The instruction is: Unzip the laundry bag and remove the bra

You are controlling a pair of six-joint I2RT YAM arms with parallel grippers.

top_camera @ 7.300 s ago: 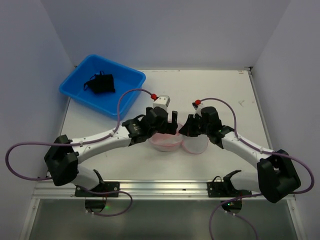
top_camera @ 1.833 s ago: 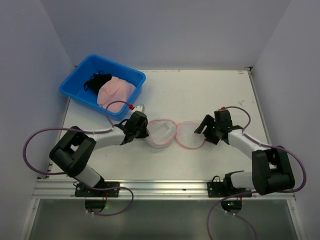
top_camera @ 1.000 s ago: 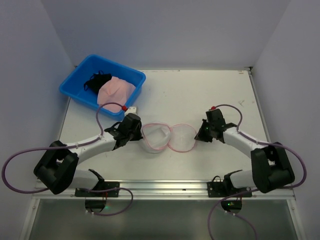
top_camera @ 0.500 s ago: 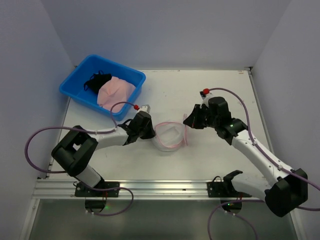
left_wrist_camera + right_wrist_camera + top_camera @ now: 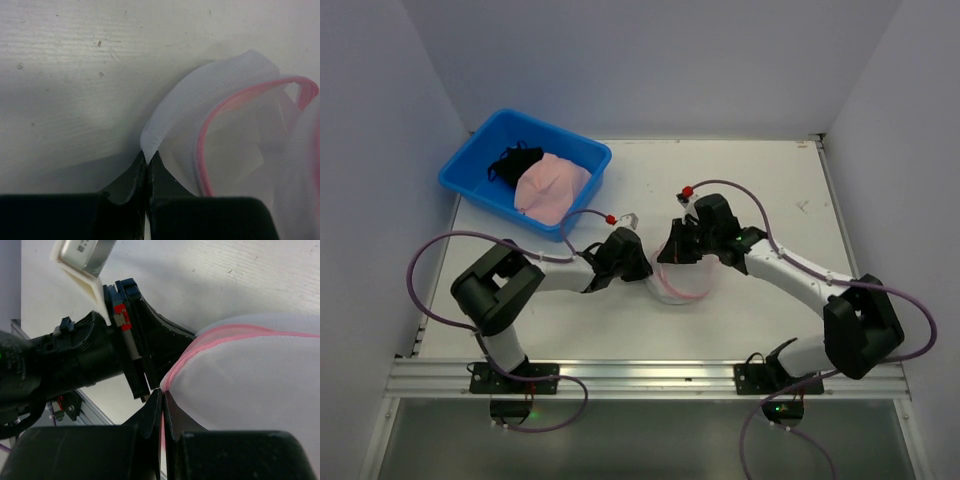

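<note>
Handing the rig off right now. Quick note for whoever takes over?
Left gripper: shut on the bag's mesh edge.
Right gripper: shut on its pink rim.
Bag: mid-table between the grippers, unzipped, looks empty.
Bra: in the tub, far left.
Done: unzip, bra out.
Left: probably just release the bag and back off.

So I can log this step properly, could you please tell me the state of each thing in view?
laundry bag: on the table, no bra inside, pinched from both sides.
bra: out of the bag, lying in the blue tub.
blue tub: upright, holding the bra and a black garment.
left gripper: shut on the bag's white mesh.
right gripper: shut on the bag's pink rim.
</note>
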